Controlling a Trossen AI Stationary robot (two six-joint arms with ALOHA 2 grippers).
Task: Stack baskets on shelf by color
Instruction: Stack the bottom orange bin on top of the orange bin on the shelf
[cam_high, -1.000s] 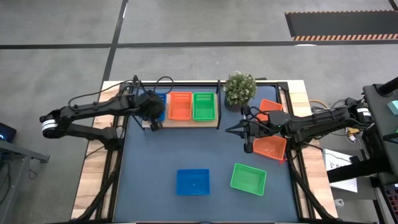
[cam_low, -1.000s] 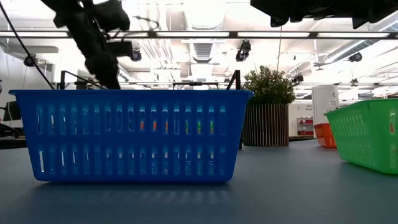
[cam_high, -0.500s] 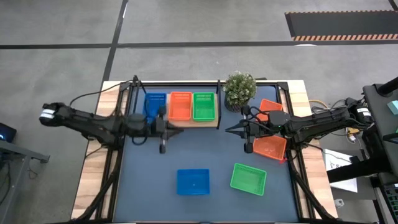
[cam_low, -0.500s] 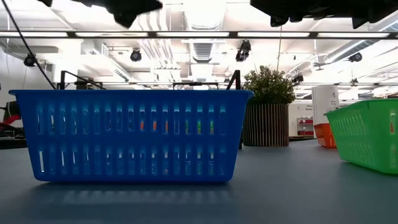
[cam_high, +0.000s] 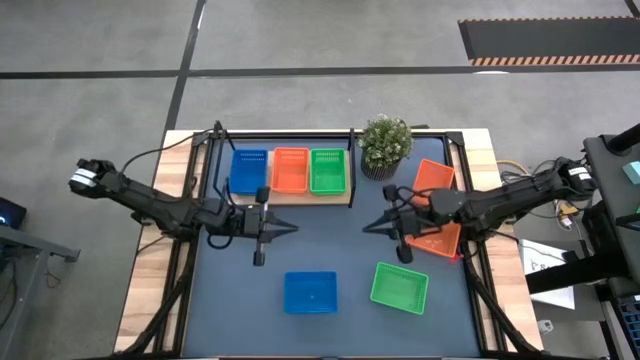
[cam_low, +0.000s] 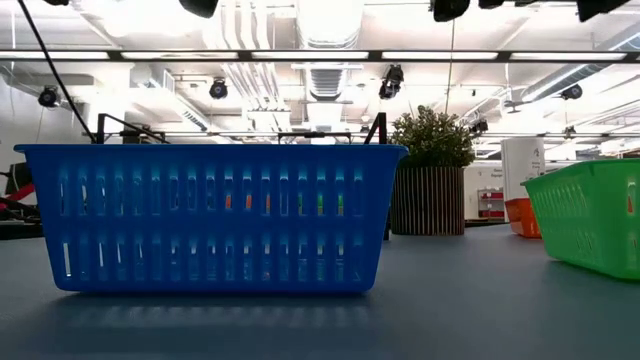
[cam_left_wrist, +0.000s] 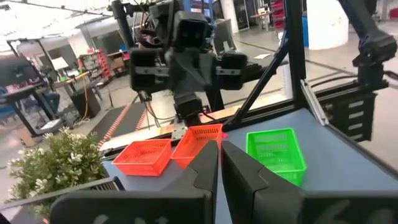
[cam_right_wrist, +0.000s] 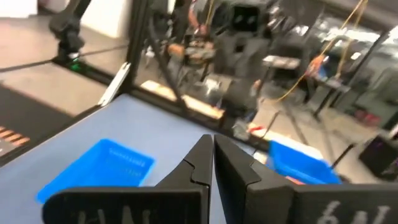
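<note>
Both empty claws, left (cam_high: 283, 228) and right (cam_high: 372, 222), are clenched over the bench; the loose green basket (cam_high: 310, 292) likely gets fetched next.

The left gripper (cam_high: 283, 229) left the shelf (cam_high: 285, 196) at upper centre and swung up and out over the tabletop's middle. The right gripper (cam_high: 372, 224) drifted slightly toward the front.
</note>
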